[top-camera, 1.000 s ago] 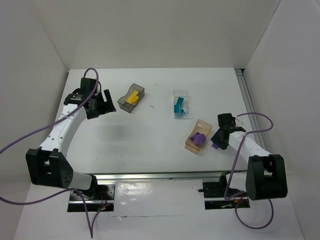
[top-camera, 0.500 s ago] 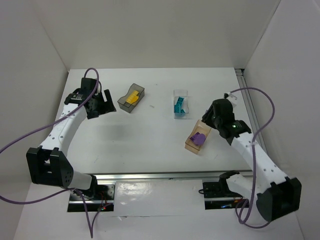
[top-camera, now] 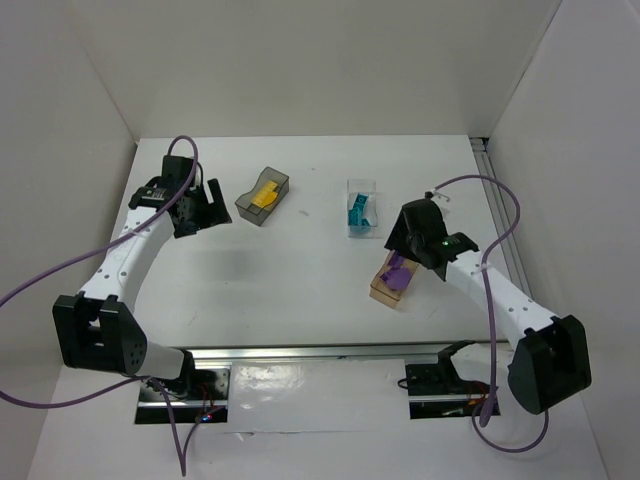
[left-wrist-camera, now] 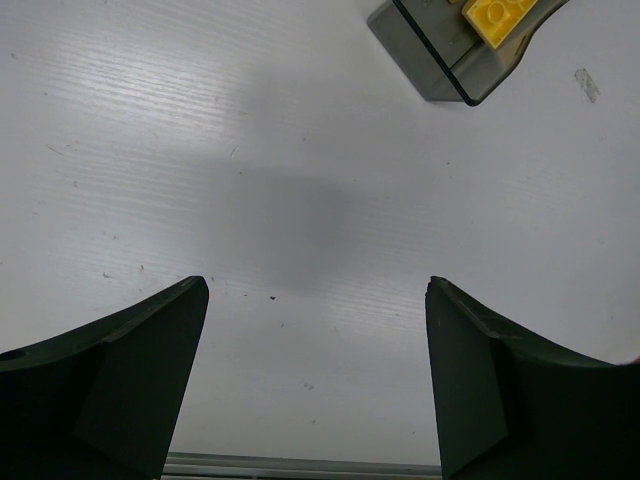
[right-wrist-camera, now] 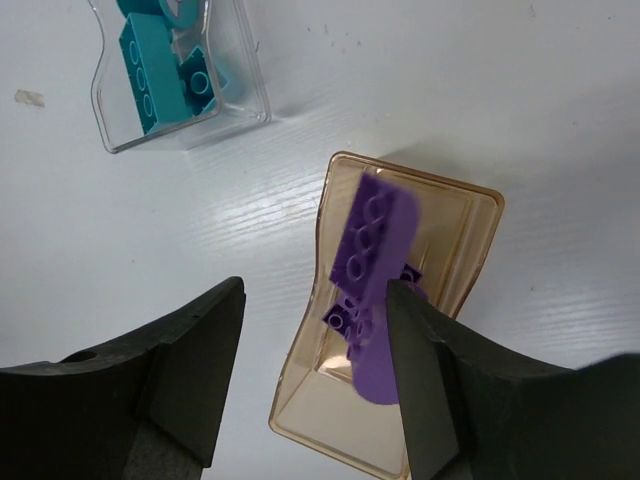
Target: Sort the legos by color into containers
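Observation:
My right gripper (right-wrist-camera: 315,295) is open over the amber-peach bin (right-wrist-camera: 300,420). A long purple brick (right-wrist-camera: 375,240), blurred, hangs tilted beside my right finger (right-wrist-camera: 440,400) above other purple bricks in that bin. From above, the right gripper (top-camera: 400,245) covers the bin's far end (top-camera: 385,290). The clear bin (right-wrist-camera: 240,100) holds teal bricks (right-wrist-camera: 140,70). My left gripper (left-wrist-camera: 316,290) is open and empty over bare table. The smoky grey bin (left-wrist-camera: 440,60) with a yellow brick (left-wrist-camera: 505,12) lies beyond it, also in the top view (top-camera: 263,197).
The clear bin (top-camera: 362,207) stands just behind the amber one. White walls close in the table on three sides. A metal rail (top-camera: 495,200) runs along the right edge. Purple cables loop from both arms.
My right arm swung from the table right of the amber bin to above it, carrying a purple brick. Its jaws now stand apart and the brick is blurred. The left arm stayed still.

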Action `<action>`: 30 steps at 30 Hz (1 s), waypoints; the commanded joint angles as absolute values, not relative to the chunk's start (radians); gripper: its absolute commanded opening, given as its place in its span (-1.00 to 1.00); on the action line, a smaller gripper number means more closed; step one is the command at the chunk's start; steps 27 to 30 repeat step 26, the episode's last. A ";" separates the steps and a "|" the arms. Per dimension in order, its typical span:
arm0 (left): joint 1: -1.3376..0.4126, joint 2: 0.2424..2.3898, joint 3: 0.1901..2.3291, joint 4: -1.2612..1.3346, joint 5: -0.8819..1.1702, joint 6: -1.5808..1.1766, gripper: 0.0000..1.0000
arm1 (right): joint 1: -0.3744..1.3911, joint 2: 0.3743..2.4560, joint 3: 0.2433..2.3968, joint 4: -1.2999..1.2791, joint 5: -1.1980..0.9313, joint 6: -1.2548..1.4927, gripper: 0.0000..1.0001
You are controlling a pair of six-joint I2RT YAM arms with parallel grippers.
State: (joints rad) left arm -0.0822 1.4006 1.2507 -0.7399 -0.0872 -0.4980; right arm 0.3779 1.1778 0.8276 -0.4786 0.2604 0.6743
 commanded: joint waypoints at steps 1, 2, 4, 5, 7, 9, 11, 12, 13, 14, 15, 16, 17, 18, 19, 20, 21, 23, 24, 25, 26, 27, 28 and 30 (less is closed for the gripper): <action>-0.086 1.404 1.278 -0.738 -0.080 -0.488 0.87 | 0.362 1.177 0.825 -0.463 0.279 0.678 0.33; -0.086 1.404 1.278 -0.738 -0.080 -0.488 0.87 | 0.353 1.187 0.825 -0.463 0.279 0.678 0.41; -0.086 1.404 1.278 -0.738 -0.080 -0.488 0.87 | 0.344 1.187 0.834 -0.481 0.279 0.678 0.41; -0.086 1.404 1.278 -0.738 -0.080 -0.488 0.87 | 0.344 1.187 0.834 -0.482 0.291 0.690 0.41; -0.086 1.404 1.278 -0.738 -0.080 -0.488 0.87 | 0.344 1.146 0.862 -0.494 0.345 0.690 0.44; -0.086 1.404 1.278 -0.738 -0.080 -0.488 0.87 | 0.344 1.112 0.876 -0.535 0.412 0.705 0.66; -0.086 1.404 1.278 -0.738 -0.080 -0.488 0.87 | 0.344 1.074 0.891 -0.586 0.588 0.788 0.92; -0.086 1.404 1.278 -0.738 -0.080 -0.488 0.87 | 0.333 1.074 0.908 -0.660 0.653 0.831 1.00; -0.086 1.404 1.278 -0.738 -0.080 -0.488 0.87 | 0.322 1.062 0.925 -0.699 0.766 0.880 1.00; -0.086 1.404 1.278 -0.738 -0.080 -0.488 0.87 | 0.295 1.062 0.934 -0.736 0.806 0.964 1.00; -0.086 1.404 1.278 -0.738 -0.080 -0.488 0.87 | 0.276 1.062 0.943 -0.799 0.842 1.001 1.00; -0.086 1.404 1.287 -0.738 -0.080 -0.488 0.87 | 0.259 1.062 0.956 -0.825 0.868 1.032 1.00; -0.086 1.404 1.287 -0.738 -0.080 -0.488 0.87 | 0.243 1.062 0.978 -0.839 0.899 1.046 1.00; -0.086 1.404 1.287 -0.738 -0.080 -0.488 0.87 | 0.210 1.062 0.988 -0.850 0.899 1.046 1.00; -0.086 1.404 1.287 -0.738 -0.080 -0.488 0.87 | 0.196 1.062 0.988 -0.850 0.908 1.036 1.00; -0.086 1.404 1.287 -0.738 -0.080 -0.488 0.87 | 0.174 1.062 1.002 -0.839 0.908 0.984 1.00; -0.086 1.404 1.287 -0.738 -0.080 -0.488 0.87 | 0.164 1.062 1.002 -0.809 0.890 0.951 1.00; -0.086 1.404 1.296 -0.738 -0.080 -0.488 0.87 | 0.144 1.062 1.002 -0.781 0.835 0.898 1.00; -0.086 1.404 1.296 -0.727 -0.080 -0.488 0.87 | 0.132 1.062 1.002 -0.758 0.816 0.859 1.00; -0.086 1.404 1.296 -0.727 -0.069 -0.488 0.87 | 0.132 1.062 1.002 -0.740 0.795 0.835 1.00; -0.086 1.404 1.296 -0.727 -0.069 -0.488 0.87 | 0.120 1.062 0.990 -0.724 0.757 0.813 1.00; -0.086 1.404 1.296 -0.727 -0.069 -0.488 0.87 | 0.120 1.062 0.990 -0.724 0.757 0.813 1.00; -0.086 1.404 1.296 -0.727 -0.069 -0.488 0.87 | 0.120 1.062 0.990 -0.724 0.757 0.813 1.00; -0.086 1.404 1.296 -0.727 -0.069 -0.488 0.87 | 0.120 1.062 0.990 -0.724 0.757 0.813 1.00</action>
